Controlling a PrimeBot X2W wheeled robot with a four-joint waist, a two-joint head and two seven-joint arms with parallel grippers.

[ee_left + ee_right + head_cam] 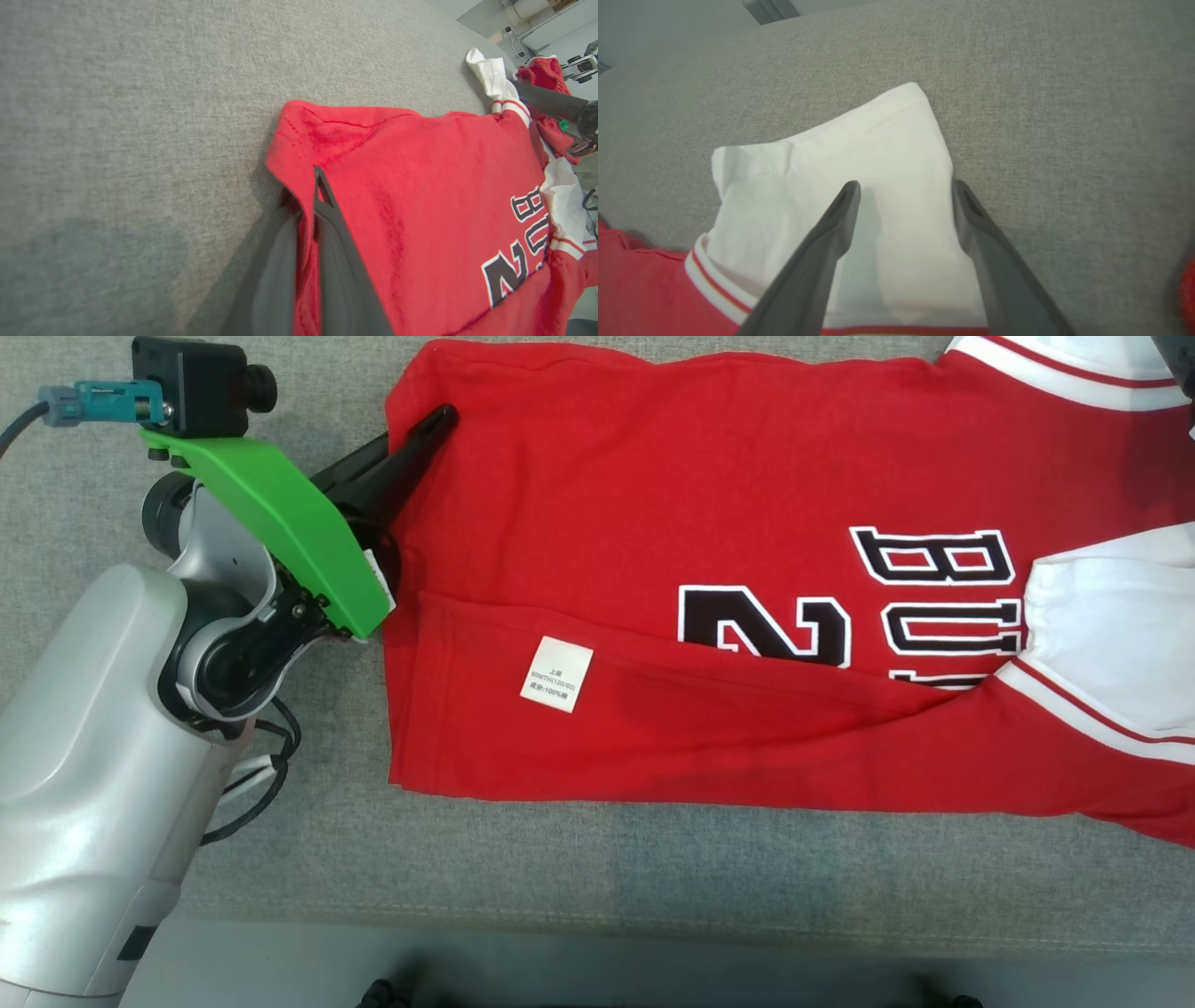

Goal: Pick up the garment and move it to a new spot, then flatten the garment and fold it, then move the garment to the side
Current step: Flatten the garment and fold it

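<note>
On the left, the robot's gray arm reaches in over the gray desk (280, 859). The left end effector (434, 425) is closed tight on the left edge of the garment (653, 504), near its far corner. In the left wrist view, red cloth is pinched between the two dark fingers (336, 242).

The garment is a red shirt lying flat across the middle of the desk. Its near side is folded over and hides part of the black number. A small white tag (556, 674) sits on that fold.

On the right is a white sleeve (859, 140). The right end effector (906, 186) is open wide over it, holding nothing.
</note>
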